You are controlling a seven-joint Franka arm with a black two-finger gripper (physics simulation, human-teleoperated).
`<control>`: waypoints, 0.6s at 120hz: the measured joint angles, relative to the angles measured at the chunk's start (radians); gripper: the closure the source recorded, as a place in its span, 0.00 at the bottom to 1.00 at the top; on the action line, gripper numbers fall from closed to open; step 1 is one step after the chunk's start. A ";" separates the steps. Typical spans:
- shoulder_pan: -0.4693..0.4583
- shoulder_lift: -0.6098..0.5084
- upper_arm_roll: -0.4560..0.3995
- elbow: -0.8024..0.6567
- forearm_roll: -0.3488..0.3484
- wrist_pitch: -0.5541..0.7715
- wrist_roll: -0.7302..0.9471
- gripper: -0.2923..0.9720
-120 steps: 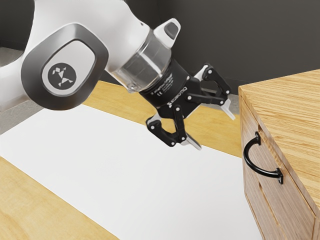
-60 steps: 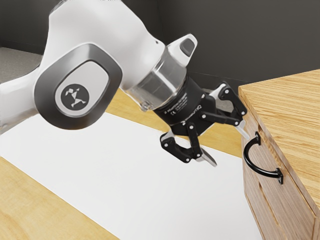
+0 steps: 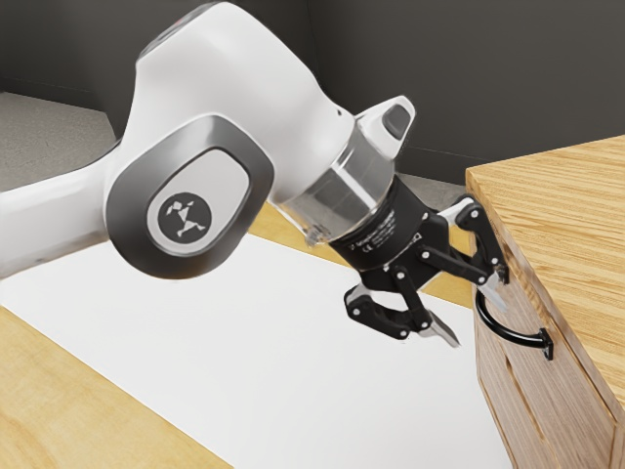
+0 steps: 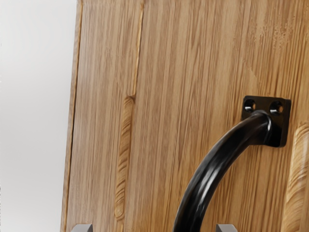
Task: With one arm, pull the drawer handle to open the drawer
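Black handle (image 4: 218, 159) — wood-grain drawer (image 4: 169, 72), white mat (image 3: 244, 352)

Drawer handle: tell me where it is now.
The drawer handle is at the exterior view's right, mounted on the front of the wooden cabinet, directly ahead of the open tool.

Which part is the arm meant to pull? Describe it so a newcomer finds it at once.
Find the wooden cabinet at the exterior view's right. On its front face is the drawer handle: a glossy black arched bar, the only dark fitting on light wood grain.
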 joint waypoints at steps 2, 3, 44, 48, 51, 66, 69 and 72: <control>0.000 0.000 0.002 -0.001 -0.001 0.000 0.000 0.56; 0.000 0.000 0.003 -0.001 -0.001 0.001 0.001 0.56; -0.015 -0.004 0.018 -0.012 -0.005 0.002 0.004 0.68; -0.018 -0.005 0.021 -0.012 -0.005 0.001 0.005 0.70; -0.018 -0.006 0.023 -0.013 -0.005 0.001 0.005 0.72; -0.008 -0.013 0.032 -0.018 -0.006 0.001 0.006 0.78; -0.011 -0.015 0.034 -0.019 -0.006 0.000 0.006 0.80; -0.012 -0.016 0.035 -0.020 -0.005 -0.001 0.006 0.81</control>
